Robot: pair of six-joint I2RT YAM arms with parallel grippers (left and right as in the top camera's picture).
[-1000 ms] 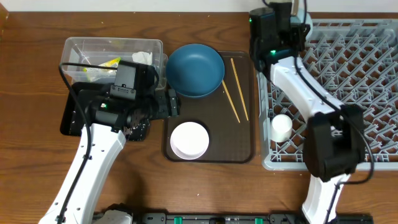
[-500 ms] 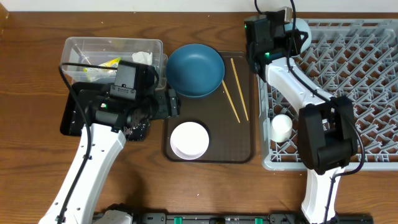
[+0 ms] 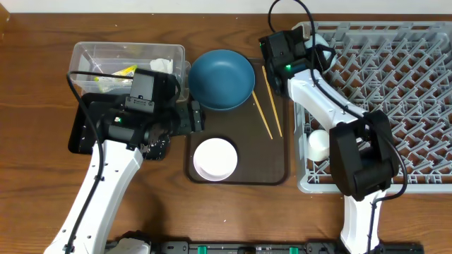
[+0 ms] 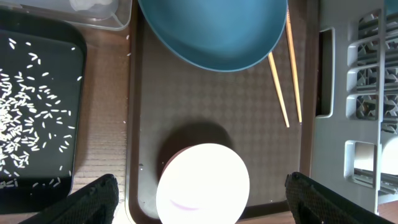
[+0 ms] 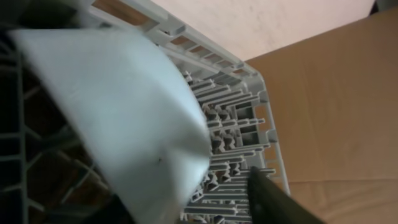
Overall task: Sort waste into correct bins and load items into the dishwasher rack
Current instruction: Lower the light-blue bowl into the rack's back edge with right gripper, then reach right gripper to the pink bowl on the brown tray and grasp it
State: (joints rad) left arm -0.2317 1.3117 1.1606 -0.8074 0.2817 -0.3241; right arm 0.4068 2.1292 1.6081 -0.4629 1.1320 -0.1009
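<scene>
My right gripper point(image 3: 311, 51) is at the far-left corner of the grey dishwasher rack point(image 3: 395, 99). In the right wrist view the light blue bowl point(image 5: 124, 106) stands tilted among the pegs. The right gripper point(image 5: 186, 199) is open, with one dark finger point(image 5: 273, 199) apart from the bowl. My left gripper point(image 4: 202, 196) is open over the brown tray, and the white bowl point(image 4: 202, 183) shows between its fingertips, not held. The dark blue plate point(image 3: 221, 79) and the chopsticks point(image 3: 267, 102) lie on that tray. A white cup point(image 3: 319, 144) sits in the rack.
The clear box point(image 3: 127, 63) at far left holds the yellow wrapper point(image 3: 120, 73) and tissue point(image 3: 161, 65). The black tray point(image 4: 59, 165) beside it holds scattered rice point(image 4: 18, 124). The brown serving tray point(image 3: 272, 166) lies between the bins and the rack.
The right arm has swung left to the rack's far-left corner with the light blue bowl, and its jaws have opened off it. The left arm has not moved.
</scene>
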